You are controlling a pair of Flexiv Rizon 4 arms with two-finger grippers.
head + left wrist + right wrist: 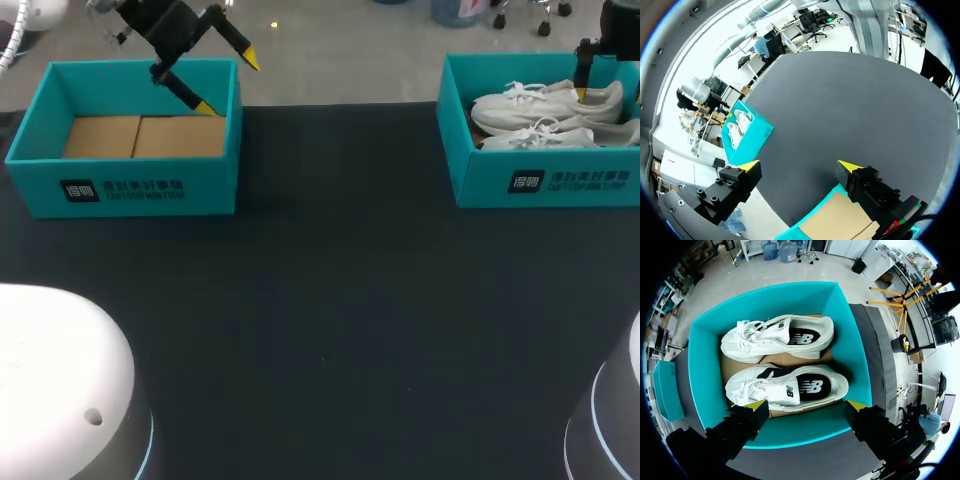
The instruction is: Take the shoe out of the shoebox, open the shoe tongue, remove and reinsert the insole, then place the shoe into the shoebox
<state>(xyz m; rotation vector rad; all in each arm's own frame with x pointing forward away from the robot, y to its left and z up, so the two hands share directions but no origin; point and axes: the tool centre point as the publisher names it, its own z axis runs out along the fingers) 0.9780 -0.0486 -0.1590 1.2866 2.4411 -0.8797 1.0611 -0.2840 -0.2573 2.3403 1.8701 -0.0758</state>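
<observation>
Two white shoes lie side by side in the teal shoebox at the table's right; the nearer shoe and the farther shoe show their dark insoles. My right gripper hangs open above the box, with nothing between its fingers; in the head view the right gripper is over the box's far side. My left gripper is open and empty, above the far wall of a second teal box at the left. From the left wrist view the shoebox is far ahead of the left gripper.
The left box holds only a brown cardboard floor. The dark table mat stretches between the two boxes. My arms' white bases stand at the near corners.
</observation>
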